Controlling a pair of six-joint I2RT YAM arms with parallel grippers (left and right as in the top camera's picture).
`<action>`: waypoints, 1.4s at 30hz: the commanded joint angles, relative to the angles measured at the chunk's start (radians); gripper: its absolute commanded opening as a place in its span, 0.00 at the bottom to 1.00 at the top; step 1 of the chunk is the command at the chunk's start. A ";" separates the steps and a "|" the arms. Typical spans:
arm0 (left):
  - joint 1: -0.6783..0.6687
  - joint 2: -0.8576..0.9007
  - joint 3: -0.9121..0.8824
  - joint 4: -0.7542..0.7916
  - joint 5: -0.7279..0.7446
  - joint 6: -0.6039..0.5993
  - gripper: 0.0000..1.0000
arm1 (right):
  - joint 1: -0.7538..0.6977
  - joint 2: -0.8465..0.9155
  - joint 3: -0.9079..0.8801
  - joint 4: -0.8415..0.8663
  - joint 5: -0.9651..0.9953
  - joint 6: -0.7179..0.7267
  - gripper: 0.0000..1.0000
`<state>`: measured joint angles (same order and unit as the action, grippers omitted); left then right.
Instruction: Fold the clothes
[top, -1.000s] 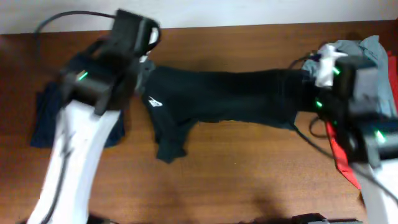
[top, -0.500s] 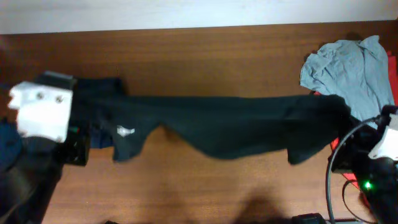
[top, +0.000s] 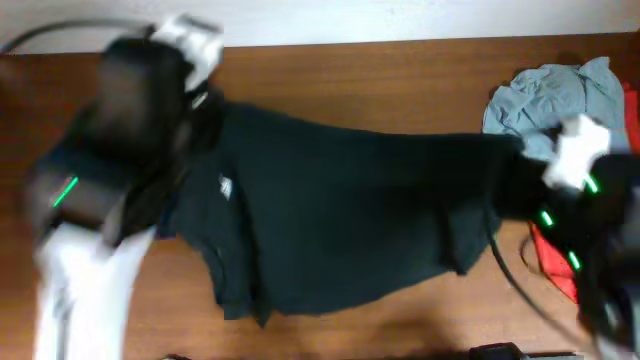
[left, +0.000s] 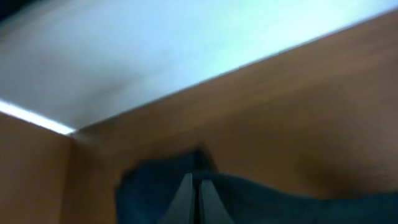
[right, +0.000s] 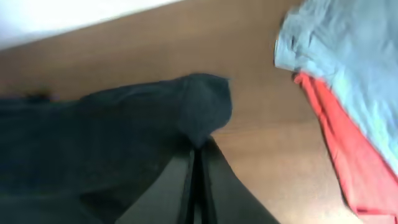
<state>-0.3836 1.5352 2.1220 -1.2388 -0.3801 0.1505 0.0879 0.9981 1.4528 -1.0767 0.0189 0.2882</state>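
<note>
Held black T-shirt (top: 340, 220) spread over table (top: 400, 80); pinched tight in left gripper (left: 193, 194) at one end, in right gripper (right: 198, 167) at other.

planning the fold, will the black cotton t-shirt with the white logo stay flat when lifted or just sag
Probably floppy: the black cotton T-shirt with the white logo hangs in uneven folds between the left gripper and right gripper. Likely light, since two pinched edges carry it.

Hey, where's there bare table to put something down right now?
Bare table runs along the far edge beyond the black T-shirt, and in the near strip between its hem and the red shirt. The right end is crowded, with the grey shirt too.
</note>
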 joint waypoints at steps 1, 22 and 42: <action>0.043 0.208 -0.019 0.074 -0.035 0.042 0.00 | 0.002 0.212 0.004 0.019 0.020 0.008 0.05; 0.232 0.408 -0.019 0.152 0.069 0.056 0.81 | -0.116 0.525 0.006 0.146 0.086 0.005 0.51; 0.381 0.214 -0.053 -0.395 0.280 -0.215 0.60 | -0.114 0.480 -0.017 -0.237 -0.122 0.029 0.59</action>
<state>-0.0315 1.8771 2.0689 -1.6062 -0.1532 -0.0208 -0.0292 1.5341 1.4403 -1.2968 -0.0502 0.3058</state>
